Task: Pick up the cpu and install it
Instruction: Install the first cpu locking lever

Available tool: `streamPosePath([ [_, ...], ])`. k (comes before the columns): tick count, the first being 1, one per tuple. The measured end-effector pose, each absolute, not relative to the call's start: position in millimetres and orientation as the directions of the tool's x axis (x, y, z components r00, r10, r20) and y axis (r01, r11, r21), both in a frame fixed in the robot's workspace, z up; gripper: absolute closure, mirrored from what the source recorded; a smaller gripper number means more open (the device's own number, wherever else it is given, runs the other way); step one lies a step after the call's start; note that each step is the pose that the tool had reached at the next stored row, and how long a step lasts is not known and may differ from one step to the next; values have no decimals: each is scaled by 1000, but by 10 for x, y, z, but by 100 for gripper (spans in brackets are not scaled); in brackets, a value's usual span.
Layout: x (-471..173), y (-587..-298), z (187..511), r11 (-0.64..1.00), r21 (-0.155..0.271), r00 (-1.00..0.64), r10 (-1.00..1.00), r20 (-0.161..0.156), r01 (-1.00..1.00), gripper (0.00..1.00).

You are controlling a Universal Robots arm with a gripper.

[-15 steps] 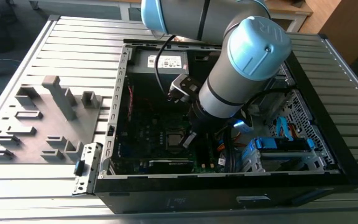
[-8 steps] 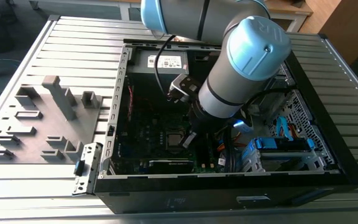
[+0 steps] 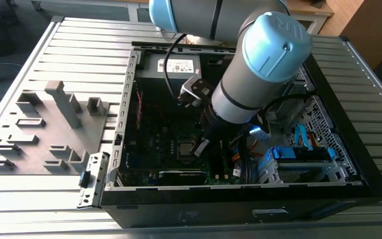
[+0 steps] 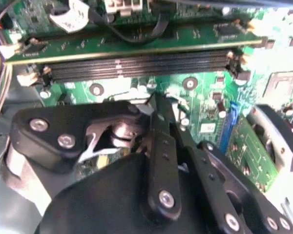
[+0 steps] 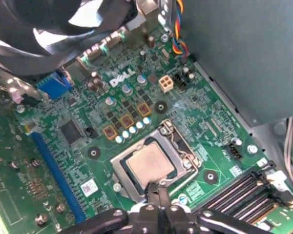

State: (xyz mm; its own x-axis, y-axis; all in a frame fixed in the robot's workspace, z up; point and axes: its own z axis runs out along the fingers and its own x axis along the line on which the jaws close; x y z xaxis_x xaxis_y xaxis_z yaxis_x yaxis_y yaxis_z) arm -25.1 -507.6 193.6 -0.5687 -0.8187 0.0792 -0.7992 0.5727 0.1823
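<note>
Jaws closed, fingertips together, holding nothing, just at the edge of the cpu point(image 5: 150, 165), which sits in its socket point(image 5: 183, 146) on the motherboard point(image 5: 73, 161) inside the case point(image 3: 128, 99)

This is a robotics lab or test workshop. An opened computer case point(image 3: 244, 199) lies on a ribbed aluminium workbench point(image 3: 78, 45), its green motherboard point(image 5: 88, 146) exposed, with a grey fixture plate point(image 3: 38, 129) of moulded holders just beside the case (on the exterior view's left) and the industrial robot arm point(image 3: 257, 74) reaching into the case.
</note>
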Motion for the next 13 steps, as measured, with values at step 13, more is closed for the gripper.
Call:
streamPosePath([
  [13, -246, -5116, 1880, 572, 180, -569, -819, 78, -800, 89],
])
